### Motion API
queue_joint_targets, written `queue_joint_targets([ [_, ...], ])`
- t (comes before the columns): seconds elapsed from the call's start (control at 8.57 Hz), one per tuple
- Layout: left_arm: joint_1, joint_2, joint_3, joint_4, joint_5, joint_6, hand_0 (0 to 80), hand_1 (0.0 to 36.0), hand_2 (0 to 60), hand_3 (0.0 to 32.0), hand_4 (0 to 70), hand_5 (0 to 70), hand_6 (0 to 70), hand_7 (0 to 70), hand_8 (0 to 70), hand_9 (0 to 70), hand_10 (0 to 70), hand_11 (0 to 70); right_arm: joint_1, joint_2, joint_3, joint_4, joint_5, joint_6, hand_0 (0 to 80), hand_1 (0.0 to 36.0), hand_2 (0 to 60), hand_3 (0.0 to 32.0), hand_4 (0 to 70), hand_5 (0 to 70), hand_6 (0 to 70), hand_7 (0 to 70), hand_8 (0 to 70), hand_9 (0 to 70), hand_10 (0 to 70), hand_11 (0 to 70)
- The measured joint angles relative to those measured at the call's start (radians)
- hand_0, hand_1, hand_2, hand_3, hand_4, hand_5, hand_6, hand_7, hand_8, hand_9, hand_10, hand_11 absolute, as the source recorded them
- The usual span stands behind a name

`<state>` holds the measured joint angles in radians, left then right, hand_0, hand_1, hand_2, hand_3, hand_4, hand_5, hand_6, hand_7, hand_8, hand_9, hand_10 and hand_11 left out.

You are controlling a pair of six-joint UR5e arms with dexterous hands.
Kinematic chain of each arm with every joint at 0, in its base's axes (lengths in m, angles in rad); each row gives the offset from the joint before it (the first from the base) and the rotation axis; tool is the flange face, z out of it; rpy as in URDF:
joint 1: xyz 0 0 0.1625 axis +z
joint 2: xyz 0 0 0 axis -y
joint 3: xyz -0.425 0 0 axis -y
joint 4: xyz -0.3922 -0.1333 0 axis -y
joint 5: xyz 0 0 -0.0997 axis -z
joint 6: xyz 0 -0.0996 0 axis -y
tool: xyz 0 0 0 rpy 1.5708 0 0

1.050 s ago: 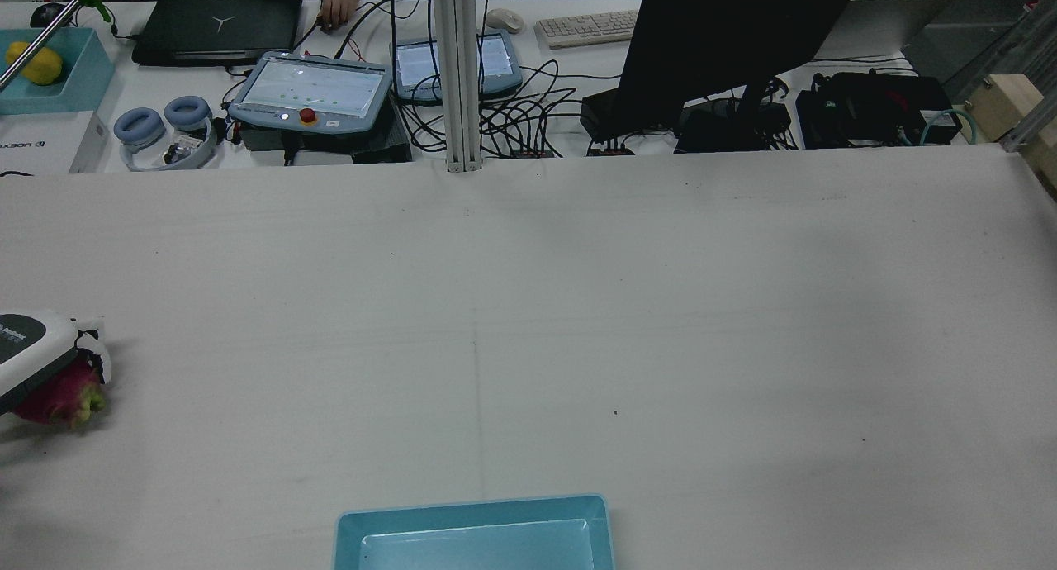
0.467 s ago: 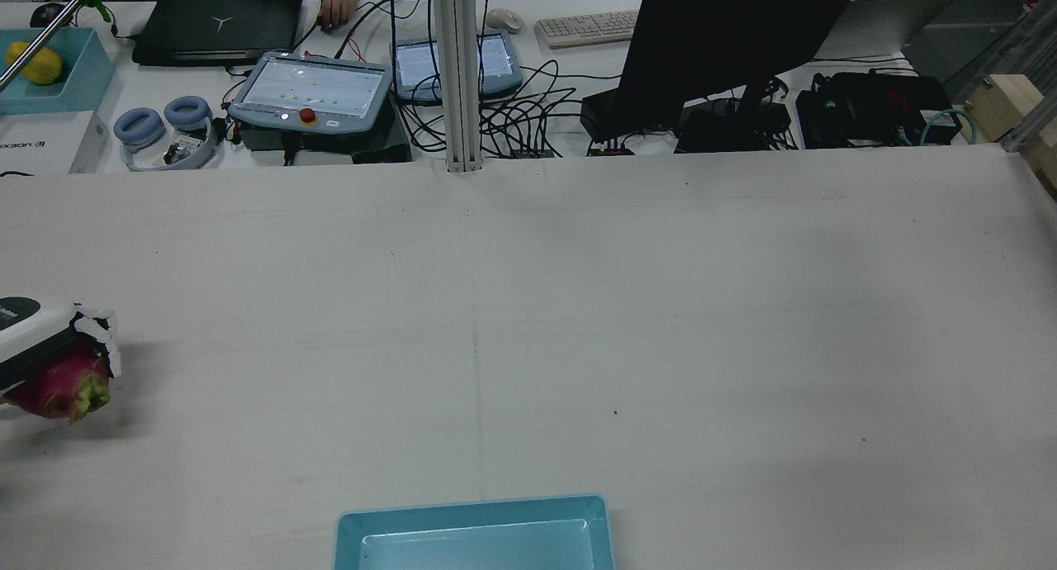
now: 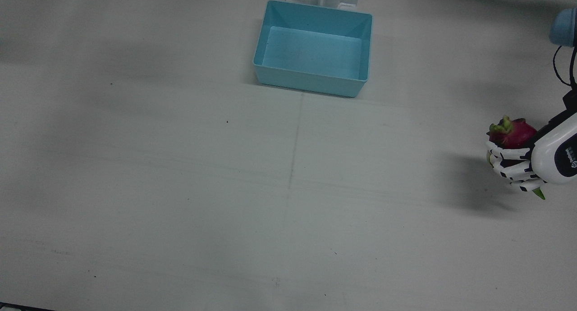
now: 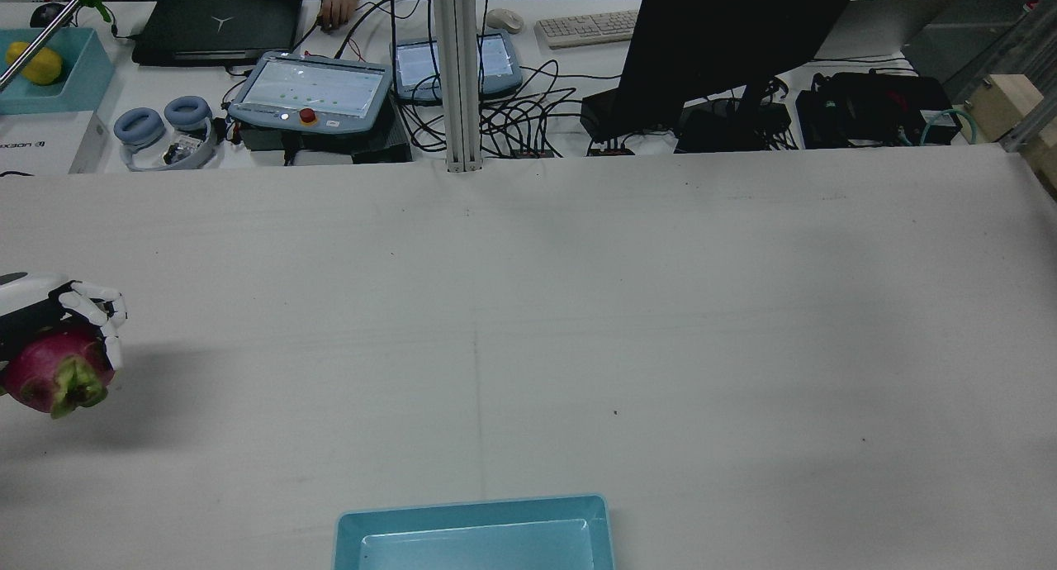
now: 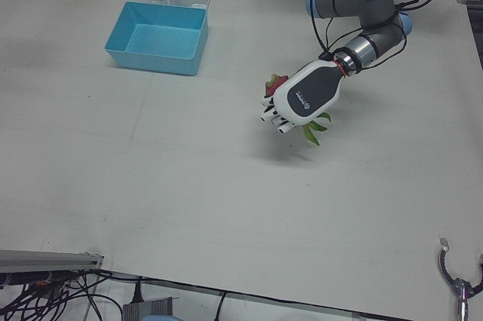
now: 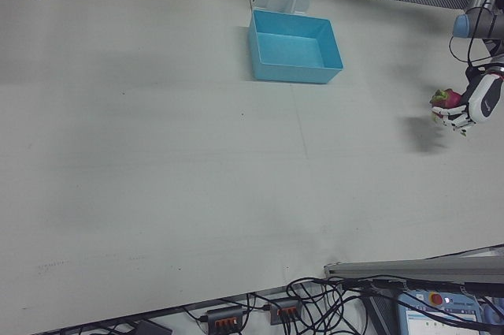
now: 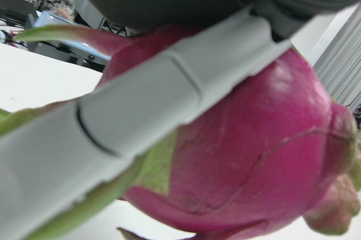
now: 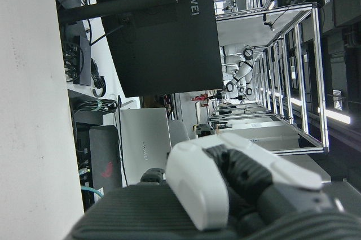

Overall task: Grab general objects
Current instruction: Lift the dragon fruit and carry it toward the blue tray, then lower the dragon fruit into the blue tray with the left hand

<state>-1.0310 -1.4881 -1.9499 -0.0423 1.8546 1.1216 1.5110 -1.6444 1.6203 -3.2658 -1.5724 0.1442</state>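
One magenta, green-tipped dragon fruit (image 4: 56,373) sits clasped in the white left hand (image 5: 300,98), lifted clear of the table well apart from the open turquoise plastic bin (image 3: 313,47) (apparently the destination), so carrying comes next.

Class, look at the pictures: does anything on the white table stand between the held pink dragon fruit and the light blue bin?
Nothing visible does. The left hand holds the pink dragon fruit, and the white table shows bare between it and the light blue plastic bin.
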Motion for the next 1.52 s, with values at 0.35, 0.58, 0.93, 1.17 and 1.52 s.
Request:
queue_joint_targets([
  [0.35, 0.059, 0.001, -0.124, -0.049, 0.059, -0.164, 80.0, 36.0, 60.0, 0.0, 70.0, 70.0, 70.0, 70.0, 70.0, 70.0, 70.0, 70.0, 0.000, 0.000, 0.001, 0.000, 0.000, 0.000, 0.0, 0.0, 0.0, 0.0, 0.0, 0.0, 0.0, 0.0, 0.0, 0.0, 0.0, 0.0],
  [0.58, 0.172, -0.008, -0.194, -0.075, 0.040, -0.231, 80.0, 36.0, 60.0, 0.0, 70.0, 70.0, 70.0, 70.0, 70.0, 70.0, 70.0, 70.0, 0.000, 0.000, 0.001, 0.000, 0.000, 0.000, 0.0, 0.0, 0.0, 0.0, 0.0, 0.0, 0.0, 0.0, 0.0, 0.0, 0.0, 0.0],
  [0.93, 0.400, -0.093, -0.255, -0.065, -0.056, -0.255, 80.0, 36.0, 60.0, 0.0, 70.0, 70.0, 70.0, 70.0, 70.0, 70.0, 70.0, 70.0, 0.000, 0.000, 0.001, 0.000, 0.000, 0.000, 0.0, 0.0, 0.0, 0.0, 0.0, 0.0, 0.0, 0.0, 0.0, 0.0, 0.0, 0.0],
  [1.17, 0.560, -0.254, -0.252, 0.012, -0.116, -0.248, 80.0, 36.0, 60.0, 0.0, 70.0, 70.0, 70.0, 70.0, 70.0, 70.0, 70.0, 70.0, 0.000, 0.000, 0.001, 0.000, 0.000, 0.000, 0.0, 0.0, 0.0, 0.0, 0.0, 0.0, 0.0, 0.0, 0.0, 0.0, 0.0, 0.0],
  [1.52, 0.692, -0.444, -0.204, 0.083, -0.171, -0.242, 80.0, 36.0, 60.0, 0.0, 70.0, 70.0, 70.0, 70.0, 70.0, 70.0, 70.0, 70.0, 0.000, 0.000, 0.000, 0.000, 0.000, 0.000, 0.0, 0.0, 0.0, 0.0, 0.0, 0.0, 0.0, 0.0, 0.0, 0.0, 0.0, 0.0],
])
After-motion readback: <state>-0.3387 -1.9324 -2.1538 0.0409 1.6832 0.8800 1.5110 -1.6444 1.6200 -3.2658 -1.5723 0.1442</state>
